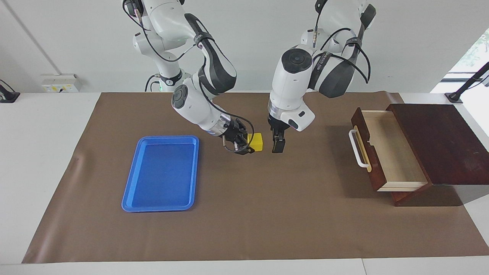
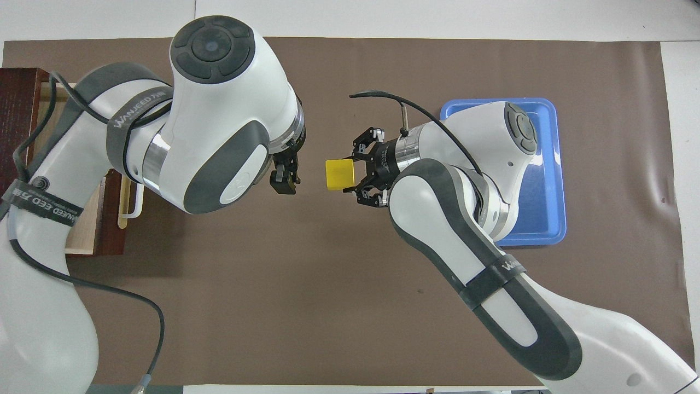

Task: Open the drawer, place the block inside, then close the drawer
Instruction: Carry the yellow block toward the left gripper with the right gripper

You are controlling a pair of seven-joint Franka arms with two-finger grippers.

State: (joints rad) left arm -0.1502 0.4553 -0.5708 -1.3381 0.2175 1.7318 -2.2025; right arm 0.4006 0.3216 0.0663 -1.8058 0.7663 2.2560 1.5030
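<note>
Two tools we list first, both raised over the middle of the brown mat (image 1: 244, 214) on the desk (image 1: 38, 152). Right tool (image 1: 253, 146): pinching the yellow block (image 1: 256, 141), which hangs clear of the mat. Left tool (image 1: 278, 145): pointing down just beside the block, apart from it; we read its fingers as spread. Next we enter the drawer (image 1: 386, 151), pulled open from its dark wooden case (image 1: 443, 141) at the left arm's end, pale inside, white handle (image 1: 357, 149) facing the middle. Last, a blue tray (image 1: 160, 173) at the right arm's end, lying flat on the mat
</note>
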